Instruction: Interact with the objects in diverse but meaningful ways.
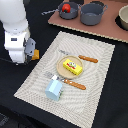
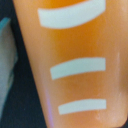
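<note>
Bread loaf (image 2: 75, 60), orange with pale score marks, fills my wrist view, so I judge the pincer (image 1: 31, 54) is about to grasp it, off the placemat (image 1: 100, 75), for carrying.

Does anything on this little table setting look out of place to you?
A pale blue carton stands on the mat by the fork. The butter block sits properly on the round plate. Nothing is spilled or visibly damaged.

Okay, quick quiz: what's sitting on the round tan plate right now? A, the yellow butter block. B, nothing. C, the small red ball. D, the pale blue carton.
A: in the exterior view the yellow butter block lies on the round tan plate, while the pale blue carton stands off it on the placemat.
</note>
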